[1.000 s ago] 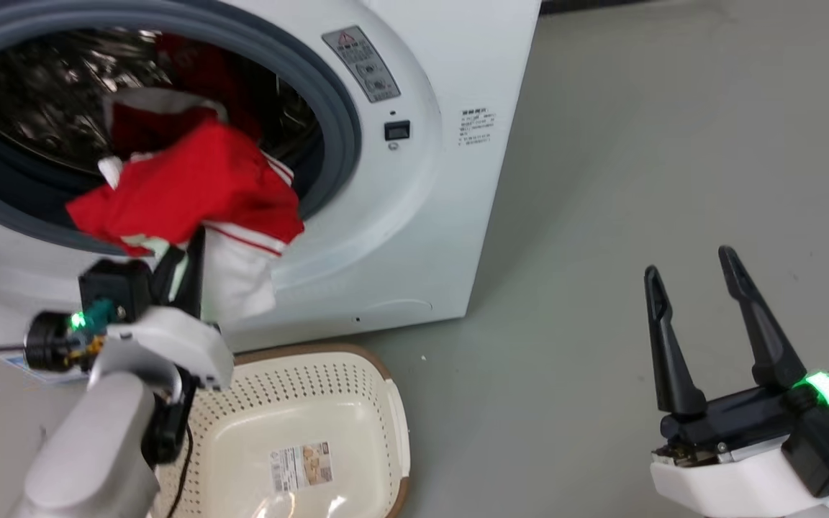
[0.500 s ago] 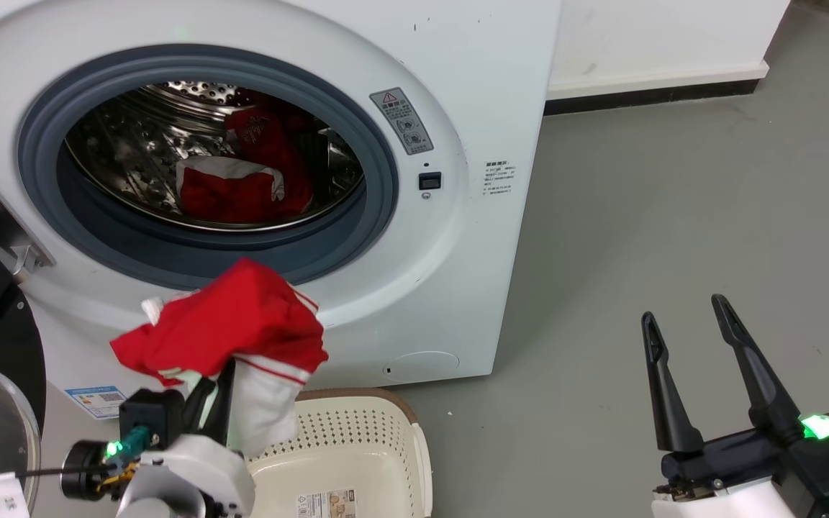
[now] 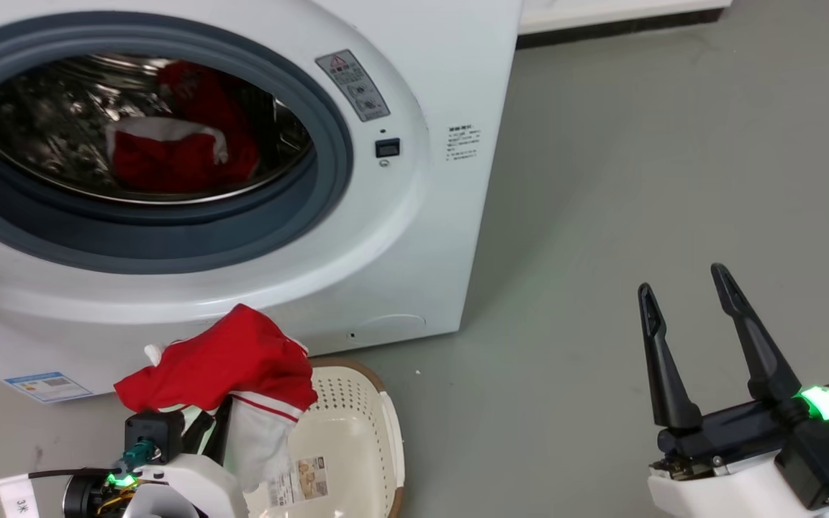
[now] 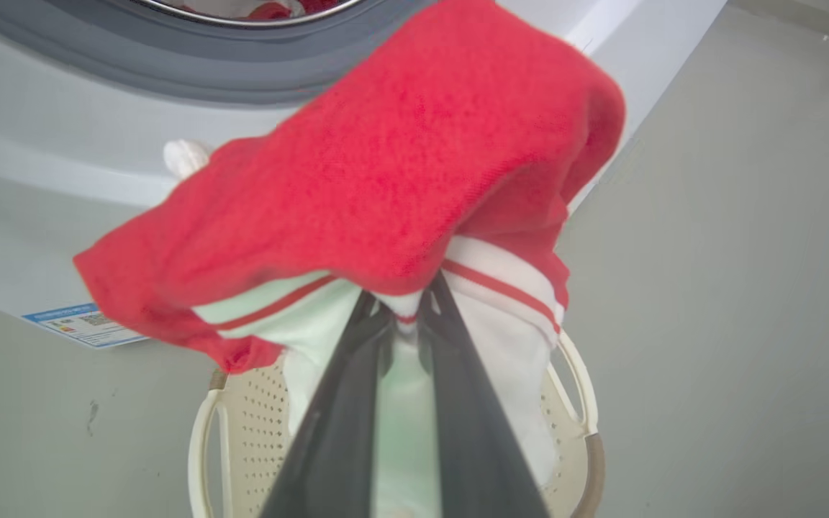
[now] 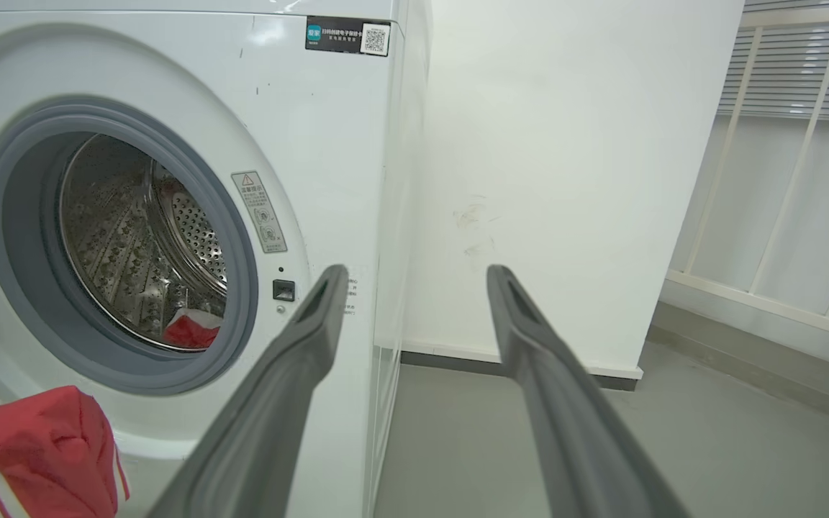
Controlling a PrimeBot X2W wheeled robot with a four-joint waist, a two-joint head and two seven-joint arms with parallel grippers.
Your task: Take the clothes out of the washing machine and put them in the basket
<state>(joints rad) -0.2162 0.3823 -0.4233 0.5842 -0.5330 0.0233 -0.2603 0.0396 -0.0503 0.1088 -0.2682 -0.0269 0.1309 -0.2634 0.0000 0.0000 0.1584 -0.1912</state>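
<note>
Head view: the left gripper (image 3: 213, 421) is clamped on a red garment (image 3: 227, 360) hanging over the basket (image 3: 386, 417) in front of the washing machine (image 3: 414, 237). More clothes (image 3: 170, 155) sit in the drum, and the right gripper (image 3: 682, 279) is spread wide, holding nothing. Left wrist view: the fingers (image 4: 342, 403) pinch the garment's white striped hem right above the basket. Right wrist view: that gripper gapes toward the machine's front, with red fabric low in the drum.
</note>
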